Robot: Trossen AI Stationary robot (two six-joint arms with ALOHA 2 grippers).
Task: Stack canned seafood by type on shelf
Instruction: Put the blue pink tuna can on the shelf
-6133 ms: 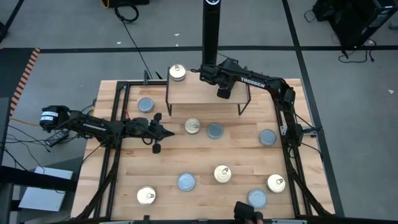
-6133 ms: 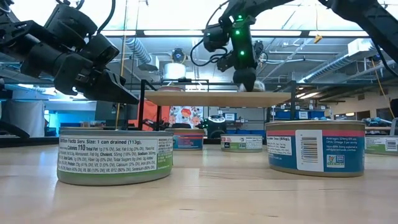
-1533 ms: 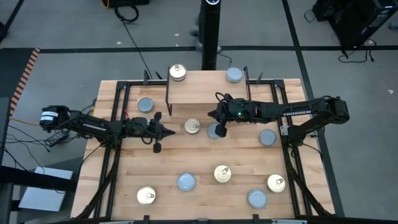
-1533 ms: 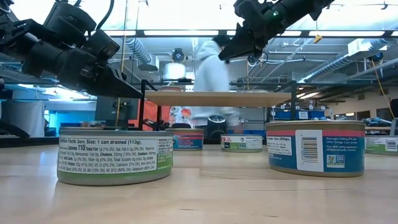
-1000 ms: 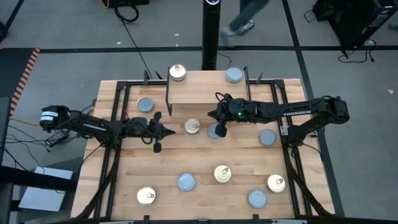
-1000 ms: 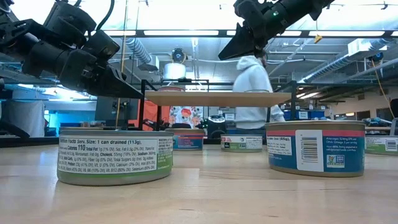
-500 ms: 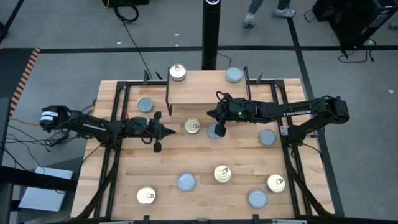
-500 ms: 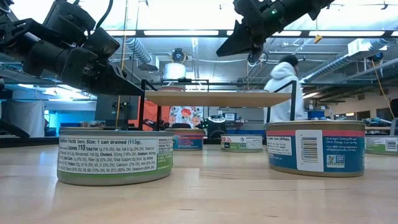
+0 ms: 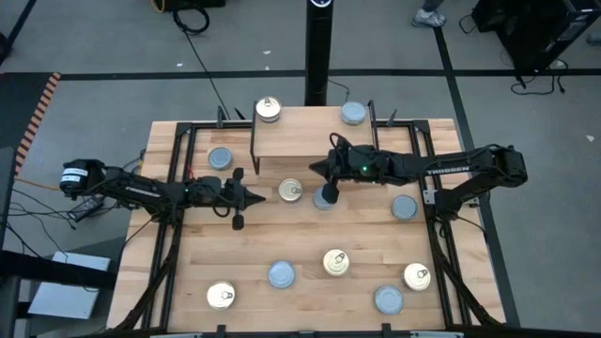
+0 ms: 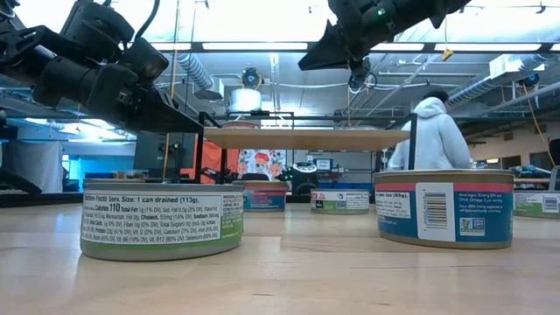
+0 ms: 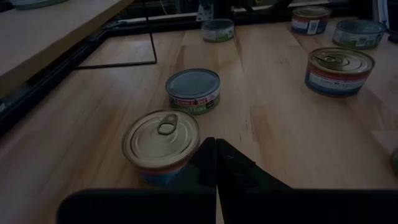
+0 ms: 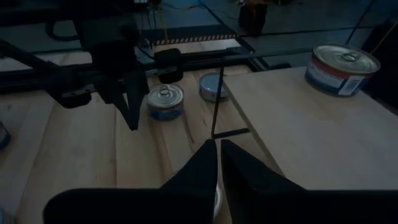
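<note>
Tabletop (image 9: 310,253): pale wood slats w/ black frame; shelf (image 9: 310,141) same light wood on thin black legs; both arms + end effectors dark, right arm w/ white lettering. Tins: some pale gold pull-tab tops, e.g. gold-topped tin (image 11: 161,137), others plain blue-grey, e.g. grey-topped tin (image 11: 193,84) w/ red-and-green label. In low view, near tin (image 10: 162,219) has white label w/ black print over green band, blue tin (image 10: 444,207) has red stripe + white barcode panel; person (image 10: 435,136) behind wears pale hoodie.

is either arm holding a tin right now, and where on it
No. The left gripper is shut on nothing, just short of a gold-topped tin. The right gripper has its jaws nearly together and empty, near the shelf edge.
</note>
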